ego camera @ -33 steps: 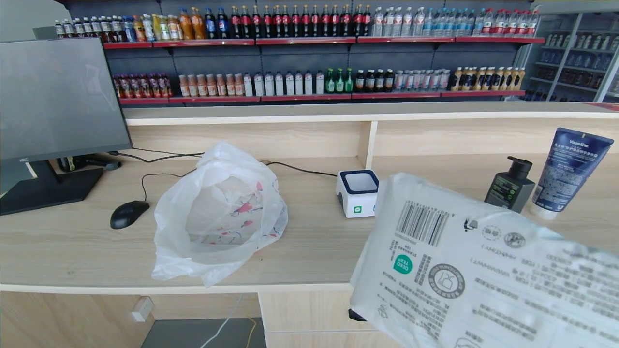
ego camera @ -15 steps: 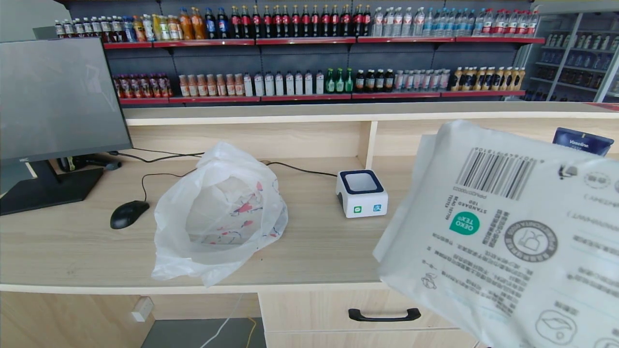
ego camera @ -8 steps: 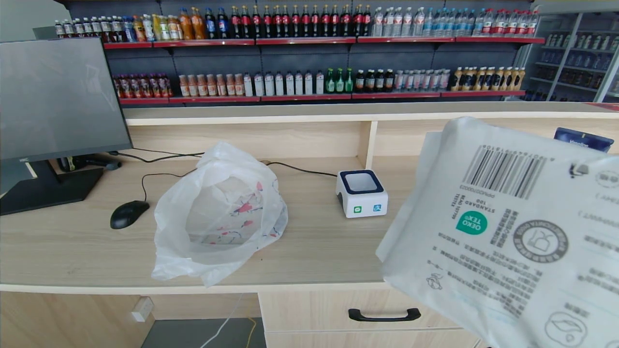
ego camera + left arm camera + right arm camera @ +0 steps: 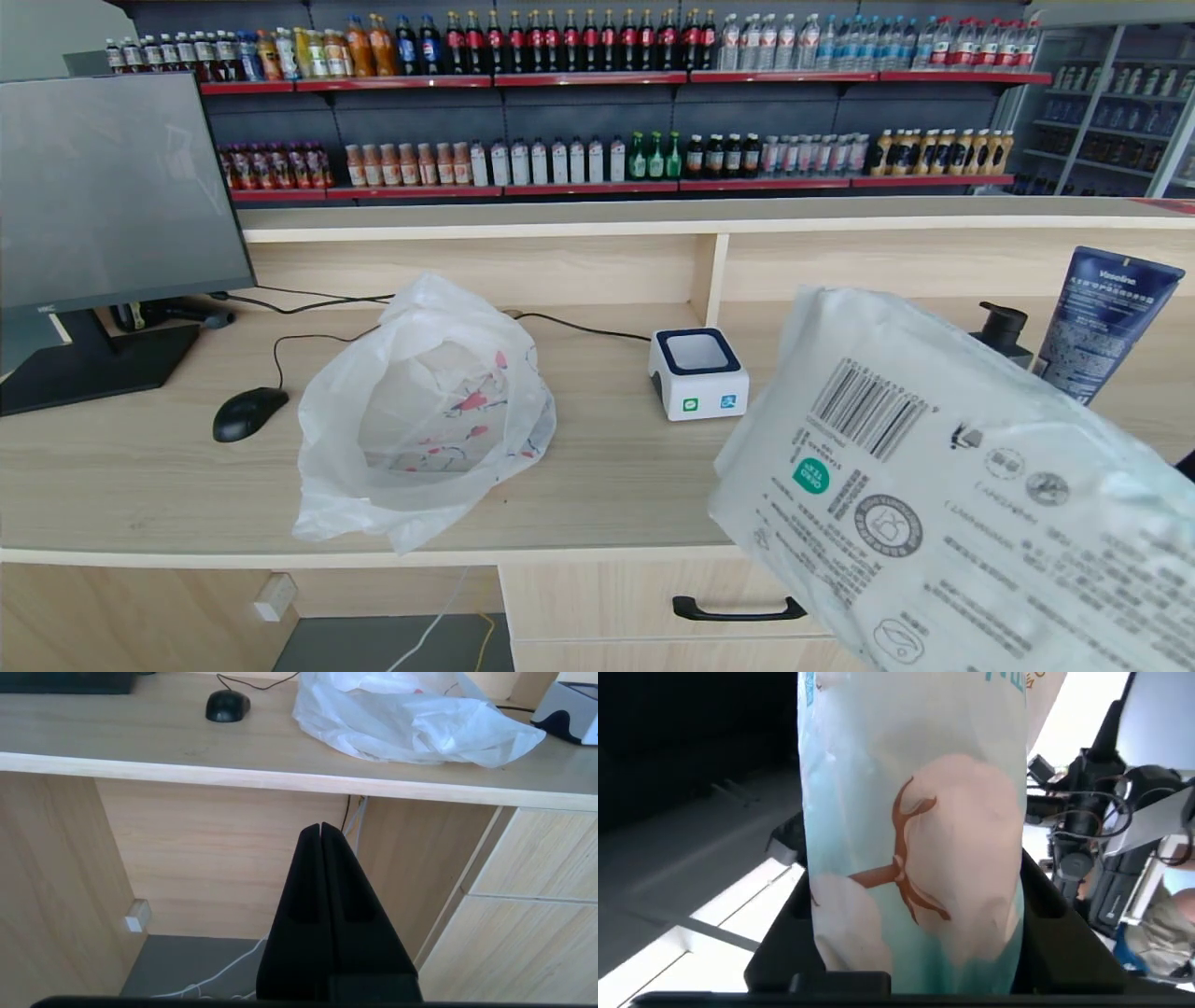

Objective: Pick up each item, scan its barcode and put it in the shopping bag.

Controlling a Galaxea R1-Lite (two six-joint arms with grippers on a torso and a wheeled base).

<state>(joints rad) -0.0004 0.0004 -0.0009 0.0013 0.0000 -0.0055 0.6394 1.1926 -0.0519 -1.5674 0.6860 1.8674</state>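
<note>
Above the front right of the pale wooden counter [image 4: 597, 476], the right gripper [image 4: 915, 910] clamps a flat white plastic package [image 4: 943, 495], its barcode side turned toward the head camera, apart from the small white cube scanner [image 4: 698, 373]. The translucent white plastic shopping bag [image 4: 425, 415] lies open left of the scanner. In front of the counter edge, the left gripper [image 4: 322, 859] is held level with fingers pressed together, holding nothing. A dark blue tube [image 4: 1097, 322] and a dark pump bottle [image 4: 1004, 331] stand behind the package

packet [image 4: 952, 523]: white, black barcode, green badge | shopping bag [image 4: 425, 411]: translucent white, red-pink print | scanner [image 4: 698, 373]: white, navy top
</note>
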